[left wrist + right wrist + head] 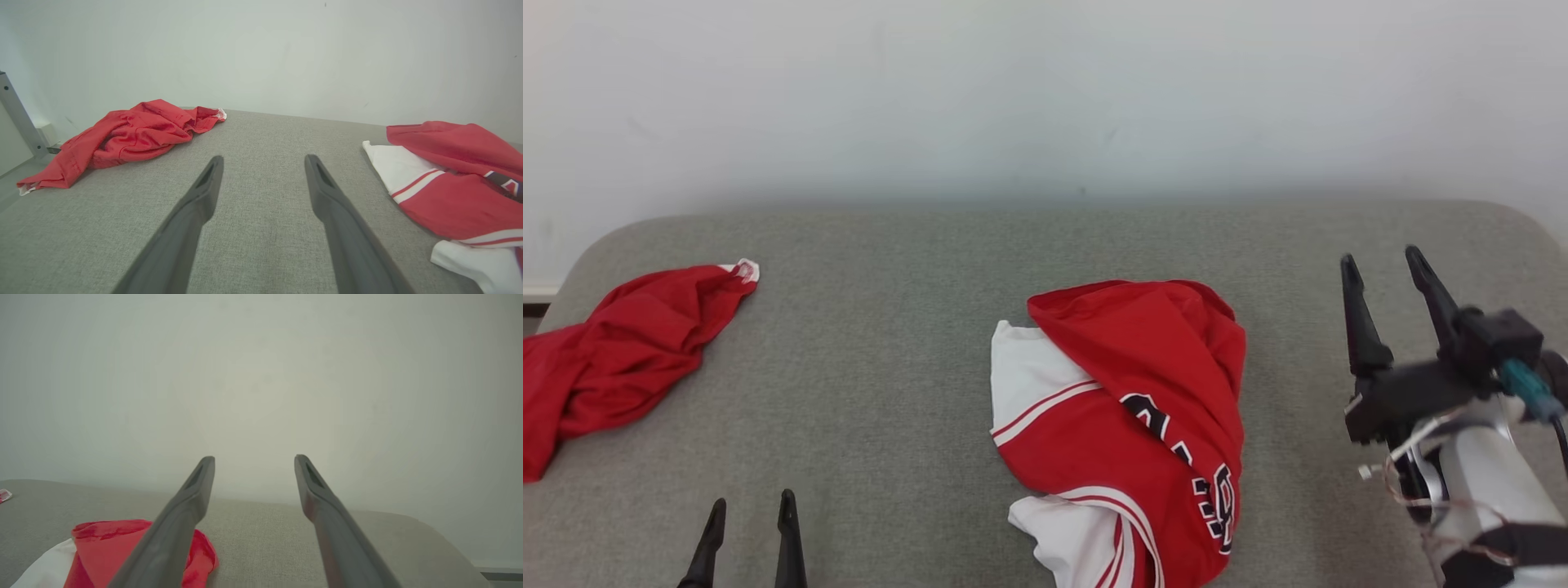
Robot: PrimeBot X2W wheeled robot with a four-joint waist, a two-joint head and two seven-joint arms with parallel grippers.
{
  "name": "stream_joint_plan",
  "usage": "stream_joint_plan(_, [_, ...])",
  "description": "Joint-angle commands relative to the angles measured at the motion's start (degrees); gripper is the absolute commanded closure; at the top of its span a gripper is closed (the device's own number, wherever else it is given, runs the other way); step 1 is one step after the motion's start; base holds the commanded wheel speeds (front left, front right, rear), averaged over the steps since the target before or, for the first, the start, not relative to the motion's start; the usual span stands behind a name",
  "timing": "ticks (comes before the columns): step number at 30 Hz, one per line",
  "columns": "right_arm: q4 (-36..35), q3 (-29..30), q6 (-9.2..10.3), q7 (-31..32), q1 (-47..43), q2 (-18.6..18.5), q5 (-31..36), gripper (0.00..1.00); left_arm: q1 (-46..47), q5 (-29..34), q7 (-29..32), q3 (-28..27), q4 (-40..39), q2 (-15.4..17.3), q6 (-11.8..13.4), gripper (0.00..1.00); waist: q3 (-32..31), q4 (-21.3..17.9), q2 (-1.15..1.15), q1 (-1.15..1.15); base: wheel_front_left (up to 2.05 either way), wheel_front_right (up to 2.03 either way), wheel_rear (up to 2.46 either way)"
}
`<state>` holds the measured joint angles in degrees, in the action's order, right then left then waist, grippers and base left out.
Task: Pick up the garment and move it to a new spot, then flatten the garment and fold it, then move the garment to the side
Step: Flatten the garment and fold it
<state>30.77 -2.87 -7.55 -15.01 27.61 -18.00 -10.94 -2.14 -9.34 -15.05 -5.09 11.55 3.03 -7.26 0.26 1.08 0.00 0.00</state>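
Tools both gape empty, the left tool (752, 498) low and well apart, the right tool (1380, 255) raised beside the crumpled red-and-white garment (1127, 408) lying in the middle of the table (890, 367); flattening probably goes best by pinching opposite hems and drawing them apart.

Bare grey surface (874, 392) between crumpled red garment (621, 351) at left and red-and-white jersey (1127, 425) mid-surface; wall (1045, 98) close behind.

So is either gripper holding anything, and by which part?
Nothing is held. The left gripper and the right gripper both stand open and empty; the red and white garment lies crumpled on the grey surface, touched by neither.
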Motion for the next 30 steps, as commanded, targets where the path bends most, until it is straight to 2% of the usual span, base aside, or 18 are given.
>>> stream_joint_plan(1, [-1.93,0.95,0.13,-0.22,-2.51,0.73,0.49,0.0,-0.69,0.4,-0.19,-0.3,-0.33,0.0,0.17,0.0,-0.7,-1.38,0.0,0.0,0.0,0.0,0.0])
stream_joint_plan(10, [-18.92,5.93,0.13,-0.13,-18.31,5.41,2.56,0.0,-1.66,1.01,-0.19,-1.19,-1.47,-0.09,0.25,0.0,-0.99,-2.83,0.0,0.0,0.0,0.0,0.0])
stream_joint_plan(15, [-24.82,7.68,0.13,-0.13,-25.19,8.93,3.07,0.0,-1.71,1.51,-0.19,-0.81,-1.74,-0.12,0.2,0.0,-0.94,-2.55,0.0,0.0,0.0,0.0,0.0])
stream_joint_plan(21, [-26.93,8.46,0.13,-0.13,-30.44,12.02,3.57,0.0,-1.91,1.78,-0.19,-0.56,-1.92,-0.16,0.18,0.0,-0.96,-2.16,0.0,0.0,0.0,0.0,0.0])
stream_joint_plan(30, [-26.35,7.89,0.13,-0.13,-32.2,13.64,3.95,0.0,-2.3,2.6,-0.19,-0.63,-2.47,-0.18,0.43,0.0,-1.06,-2.0,0.0,0.0,0.0,0.0,0.0])
